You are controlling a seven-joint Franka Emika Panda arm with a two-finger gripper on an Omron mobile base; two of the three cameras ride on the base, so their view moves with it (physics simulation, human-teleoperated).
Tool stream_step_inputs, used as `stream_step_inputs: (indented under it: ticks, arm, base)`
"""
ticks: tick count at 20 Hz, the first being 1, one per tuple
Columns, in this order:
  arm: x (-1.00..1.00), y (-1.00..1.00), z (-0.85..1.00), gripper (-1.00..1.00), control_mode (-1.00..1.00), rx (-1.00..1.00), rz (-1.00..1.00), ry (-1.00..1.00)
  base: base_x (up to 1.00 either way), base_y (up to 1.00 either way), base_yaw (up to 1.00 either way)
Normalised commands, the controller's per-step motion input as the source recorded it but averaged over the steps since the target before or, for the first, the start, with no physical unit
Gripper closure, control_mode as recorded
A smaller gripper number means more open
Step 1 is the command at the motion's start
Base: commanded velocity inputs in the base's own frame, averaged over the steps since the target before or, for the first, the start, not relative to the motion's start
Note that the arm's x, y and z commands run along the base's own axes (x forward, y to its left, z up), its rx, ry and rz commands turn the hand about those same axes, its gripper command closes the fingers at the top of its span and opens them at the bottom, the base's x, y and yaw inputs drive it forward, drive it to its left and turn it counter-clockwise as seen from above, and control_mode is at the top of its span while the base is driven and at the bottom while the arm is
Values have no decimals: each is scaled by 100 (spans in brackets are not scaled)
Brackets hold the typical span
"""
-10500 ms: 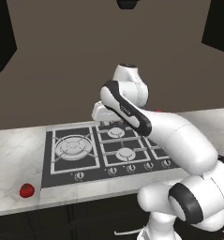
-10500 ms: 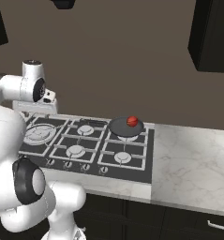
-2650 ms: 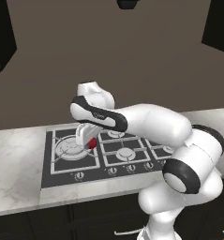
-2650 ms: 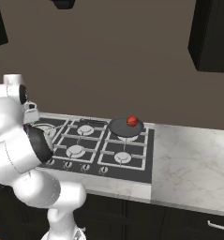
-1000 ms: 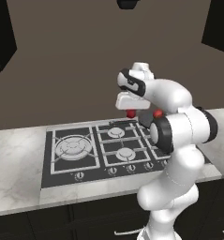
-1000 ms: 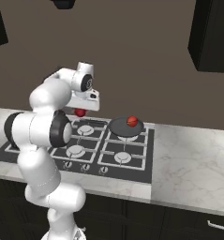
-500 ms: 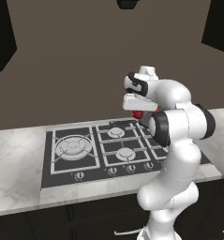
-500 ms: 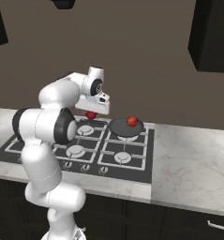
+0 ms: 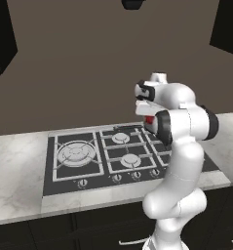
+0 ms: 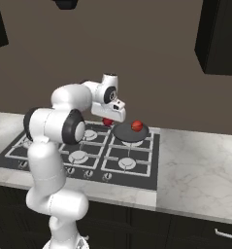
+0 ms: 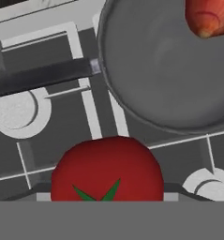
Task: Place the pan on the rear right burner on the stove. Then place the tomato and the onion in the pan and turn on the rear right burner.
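Note:
My gripper is shut on the tomato, a red fruit with a green star, and holds it in the air just left of the pan. The dark grey pan sits at the back right of the stove, and its black handle points left. A red onion lies inside the pan. The rear right burner is hidden under the pan. From the left base view the tomato peeks out behind my own forearm.
The black stove has a large multi-ring burner at the left and small burners in the middle. A row of knobs runs along its front edge. Marble counter stretches to the right.
The gripper has carried the tomato rightward over the stove, from above the middle burners to just beside the pan. The pan and the onion have stayed put.

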Motion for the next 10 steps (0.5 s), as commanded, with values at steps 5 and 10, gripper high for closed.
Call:
stream_step_inputs:
  ticks: [5,10]
  arm:
    - [34,-39,-25,100,-100,-6,-18,1]
    - [41,-29,-21,100,-100,-1,-13,1]
  base:
    - [0,0,0]
    - [0,0,0]
